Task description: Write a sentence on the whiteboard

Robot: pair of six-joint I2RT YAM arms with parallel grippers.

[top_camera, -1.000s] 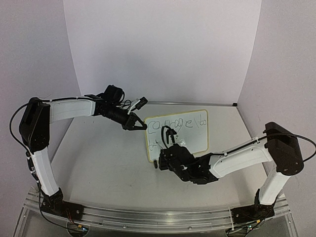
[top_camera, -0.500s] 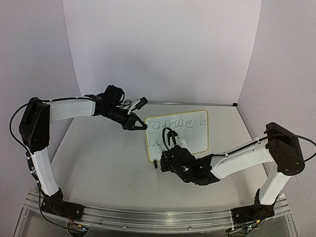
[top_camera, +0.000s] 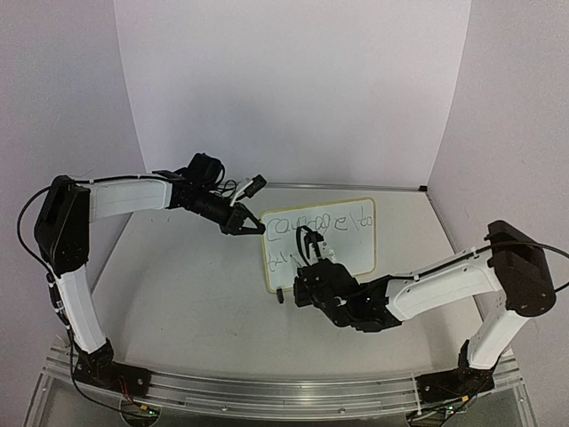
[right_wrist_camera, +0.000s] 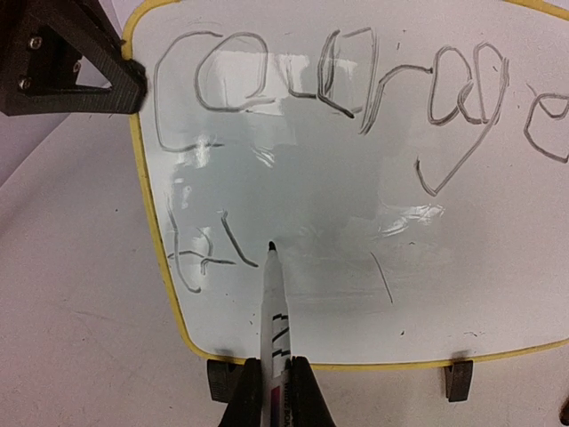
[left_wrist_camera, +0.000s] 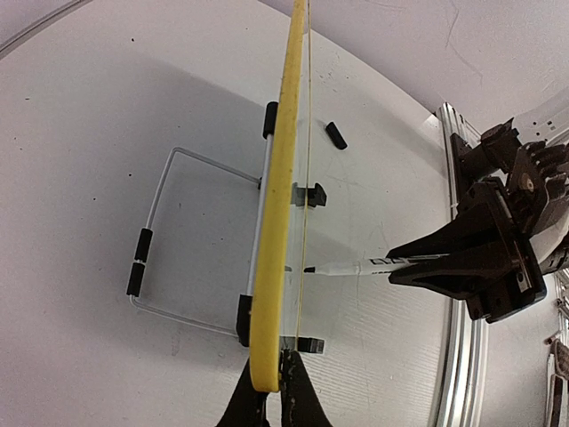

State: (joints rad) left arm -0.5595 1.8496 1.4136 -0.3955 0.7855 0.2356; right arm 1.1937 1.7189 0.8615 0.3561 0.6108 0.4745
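Whiteboard stands on the worktop a little right of the top view's middle, its glossy white face turned toward the arms' bases. It has rounded corners and a thin yellow rim, and pale glare smears its centre.

Nearest, at the bottom of the right wrist view, the right claw is pinched on a white marker with a dark tip. The marker points up the frame, and in the left wrist view its tip stops just short of the board's face. Just above the claw, two small black clip feet sit under the lower rim, one at bottom left and one at bottom right.

The sentence is thin grey cursive in two lines. The lower line, at the lower left of the board, is only a crossed "t" and a short slanted stroke, with the marker tip just right of them. Another short stroke stands alone further right. The upper line runs across the top and reads "courage", with more letters cut off at the right edge of the frame.

Furthest back, the left claw is pressed onto the board's upper left corner. The left wrist view shows the board edge-on, with a wire stand behind it. A small black cap lies on the worktop.
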